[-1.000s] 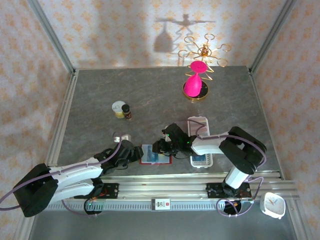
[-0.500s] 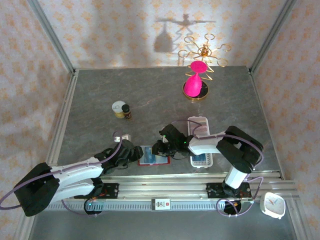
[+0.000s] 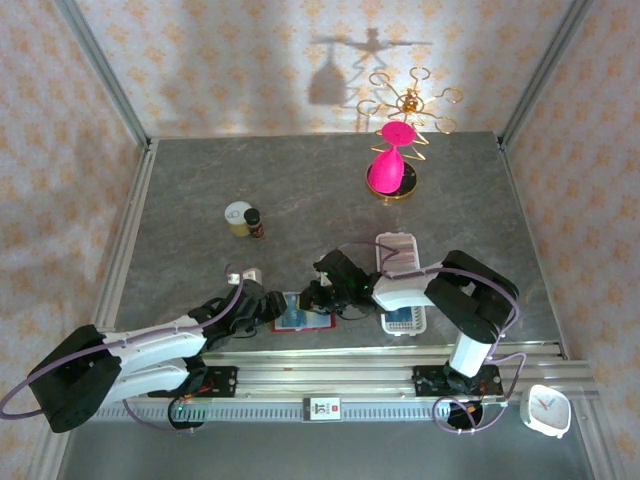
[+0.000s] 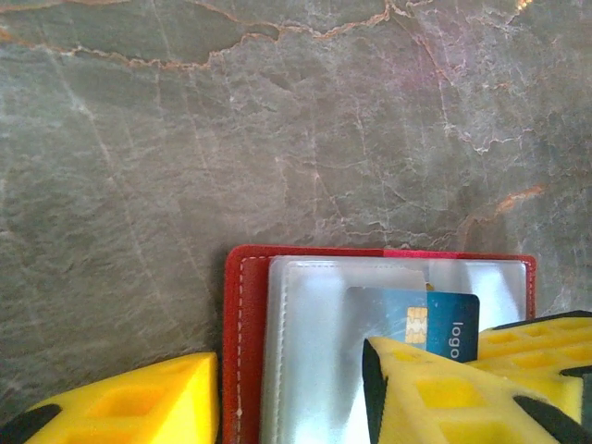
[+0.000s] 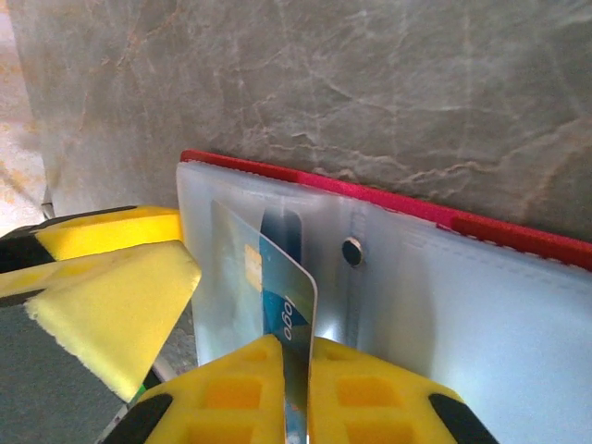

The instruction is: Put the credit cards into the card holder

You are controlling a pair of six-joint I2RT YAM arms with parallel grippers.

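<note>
- The right gripper point(image 5: 294, 356) is clamping the blue card point(image 5: 277, 296) by its trailing end, pads closed tight on it.
- The left gripper point(image 4: 289, 370) is standing w/ jaws apart, gripping nothing. One finger is sitting on the table point(image 4: 277, 139) just beside the red wallet point(image 4: 242, 351), and the other is lying over the clear sleeve point(image 4: 314, 314). It is prob. pinning the wallet down, but contact is not certain.
- Change vs. 1 s ago, top view: the right gripper has been creeping left toward the left gripper. The left arm is staying approx. where it was, and the wallet has slid slightly left.
- Meaning: insertion is under way. The card's leading part is already showing hazy under the sleeve, while the trailing part w/ the print is still showing sharp outside. One card is going in and is not yet seated.
- Wallet location: it is lying open and flat near the table's near edge, between the two grippers, left of the white tray point(image 3: 397, 243).
- Wallet axis: the long axis is running left-right, parallel to the near edge, w/ the sleeves facing up.
- Card axis: the long axis is running approx. in line w/ the wallet's, w/ the leading short edge pointing toward the left arm. The card is not lying flat; it is riding tilted up on edge at the gripper end.
</note>
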